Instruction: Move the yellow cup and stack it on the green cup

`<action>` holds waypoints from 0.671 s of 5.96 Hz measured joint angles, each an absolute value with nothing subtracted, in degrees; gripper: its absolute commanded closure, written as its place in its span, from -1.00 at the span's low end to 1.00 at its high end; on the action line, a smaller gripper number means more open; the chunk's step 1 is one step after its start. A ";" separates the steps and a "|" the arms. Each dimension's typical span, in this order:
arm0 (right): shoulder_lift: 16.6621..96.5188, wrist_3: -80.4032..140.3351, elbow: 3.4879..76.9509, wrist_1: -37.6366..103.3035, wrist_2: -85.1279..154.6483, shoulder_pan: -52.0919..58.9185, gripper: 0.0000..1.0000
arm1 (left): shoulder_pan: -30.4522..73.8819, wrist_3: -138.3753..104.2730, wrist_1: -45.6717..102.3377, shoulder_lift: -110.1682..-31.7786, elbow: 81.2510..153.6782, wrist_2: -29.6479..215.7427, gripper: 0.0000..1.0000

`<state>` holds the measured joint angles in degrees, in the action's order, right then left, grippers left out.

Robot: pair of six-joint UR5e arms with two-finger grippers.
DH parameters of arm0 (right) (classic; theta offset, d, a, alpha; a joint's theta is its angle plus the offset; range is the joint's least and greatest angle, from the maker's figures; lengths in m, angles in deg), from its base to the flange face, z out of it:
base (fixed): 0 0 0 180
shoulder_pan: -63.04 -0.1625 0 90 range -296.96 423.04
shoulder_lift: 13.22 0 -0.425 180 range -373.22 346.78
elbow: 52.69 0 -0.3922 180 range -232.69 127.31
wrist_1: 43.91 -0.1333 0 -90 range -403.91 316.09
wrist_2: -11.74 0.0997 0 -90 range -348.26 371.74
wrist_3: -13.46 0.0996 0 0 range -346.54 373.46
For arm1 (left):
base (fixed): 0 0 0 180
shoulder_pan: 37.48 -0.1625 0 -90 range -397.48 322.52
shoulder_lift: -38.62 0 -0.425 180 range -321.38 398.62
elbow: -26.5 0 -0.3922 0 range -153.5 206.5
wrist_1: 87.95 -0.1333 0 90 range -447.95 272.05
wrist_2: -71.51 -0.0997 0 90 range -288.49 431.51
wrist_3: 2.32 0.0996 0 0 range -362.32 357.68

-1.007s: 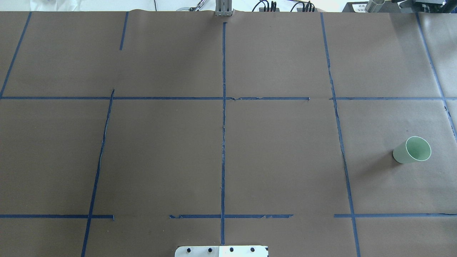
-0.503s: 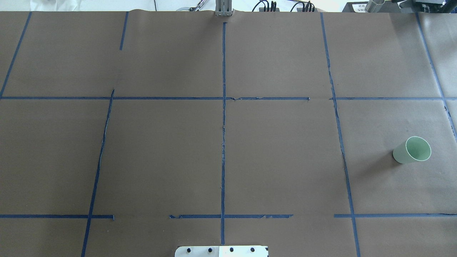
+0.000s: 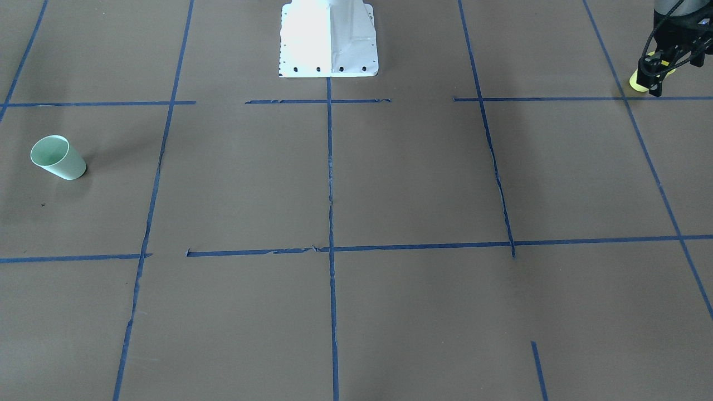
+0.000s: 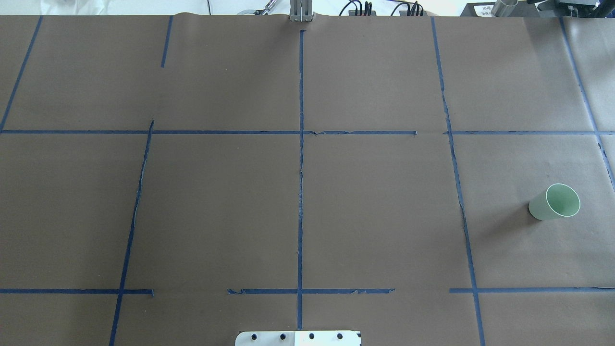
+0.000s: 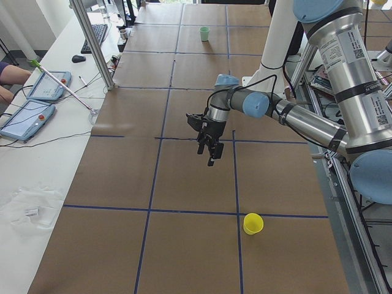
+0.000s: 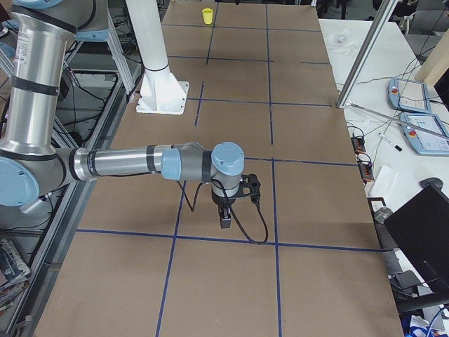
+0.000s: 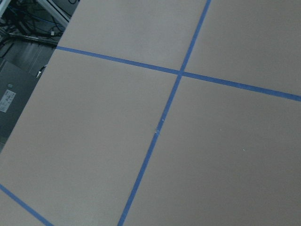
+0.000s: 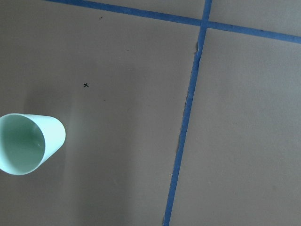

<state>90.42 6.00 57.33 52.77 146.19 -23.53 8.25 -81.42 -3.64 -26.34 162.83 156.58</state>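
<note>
The yellow cup point(image 5: 252, 223) stands upright near the table's end on my left side. In the front view it point(image 3: 636, 83) is partly hidden behind my left gripper point(image 3: 660, 89). In the left side view my left gripper point(image 5: 206, 154) hangs above the table, apart from the cup, and its fingers look apart and empty. The green cup point(image 4: 555, 202) stands upright at the right of the table and also shows in the right wrist view point(image 8: 26, 143). My right gripper point(image 6: 226, 216) hovers over the table near it; I cannot tell whether it is open or shut.
Brown paper with blue tape lines point(image 4: 301, 168) covers the table. The robot's white base plate point(image 3: 328, 39) sits at the middle of the near edge. Tablets and cables point(image 6: 414, 112) lie on a side bench past the far edge.
</note>
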 measured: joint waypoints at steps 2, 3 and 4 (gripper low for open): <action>90.59 5.99 58.01 52.76 146.27 -23.53 -1.00 | -5.45 -108.74 -15.36 -24.77 162.95 146.36 -1.00; 90.67 5.99 58.17 52.77 146.29 -23.53 -1.00 | -10.81 -121.93 -22.68 -25.24 162.83 144.55 -1.00; 90.76 6.00 58.24 52.77 146.33 -23.53 -1.00 | -13.80 -133.82 -28.83 -26.30 162.20 144.08 -1.00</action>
